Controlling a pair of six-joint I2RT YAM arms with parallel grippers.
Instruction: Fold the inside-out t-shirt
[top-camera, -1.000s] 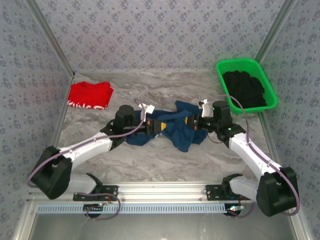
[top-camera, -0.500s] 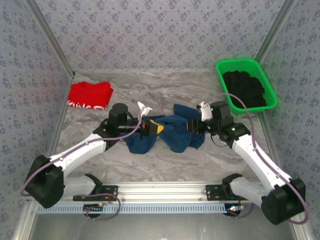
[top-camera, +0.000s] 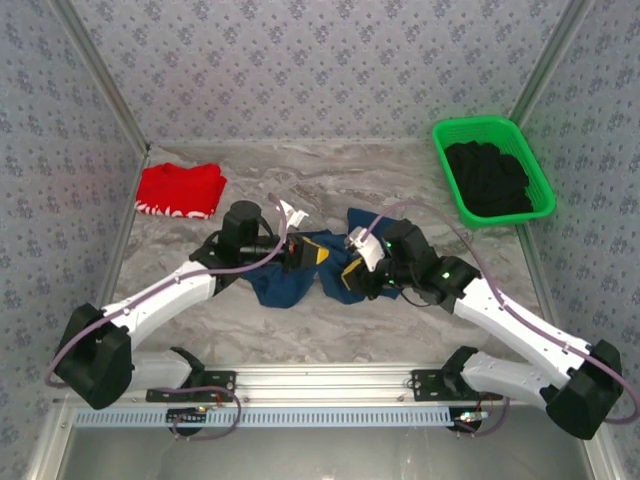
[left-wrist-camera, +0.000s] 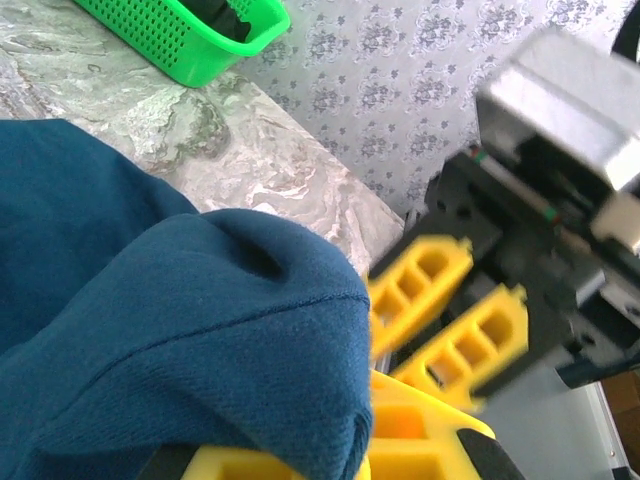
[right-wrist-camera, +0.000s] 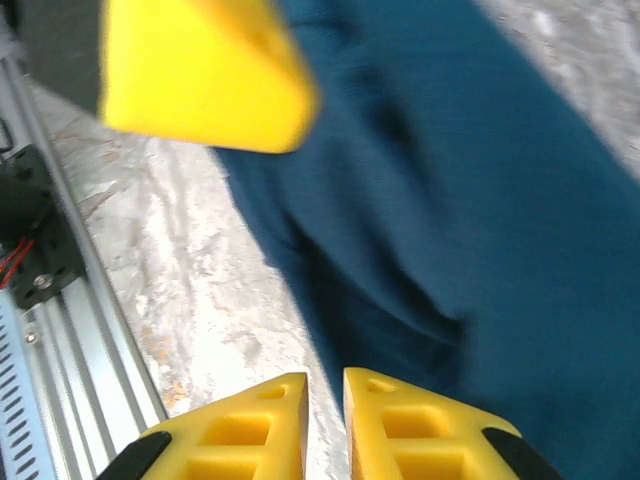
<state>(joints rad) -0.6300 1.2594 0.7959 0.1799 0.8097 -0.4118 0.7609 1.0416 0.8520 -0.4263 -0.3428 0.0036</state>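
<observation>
Enclosure: three walls (top-camera: 320, 60) in grey-blue floral wallpaper, with aluminium posts (top-camera: 104, 80) at the back corners. Tabletop (top-camera: 330, 170) has a matte grey-white marble pattern. An aluminium rail (top-camera: 320, 380) runs along the near edge, with a pale perforated strip (top-camera: 330, 417) just below. Light is even and diffuse, shadows soft.

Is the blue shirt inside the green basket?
No, the blue shirt lies bunched on the table; the green basket holds black clothes.
</observation>
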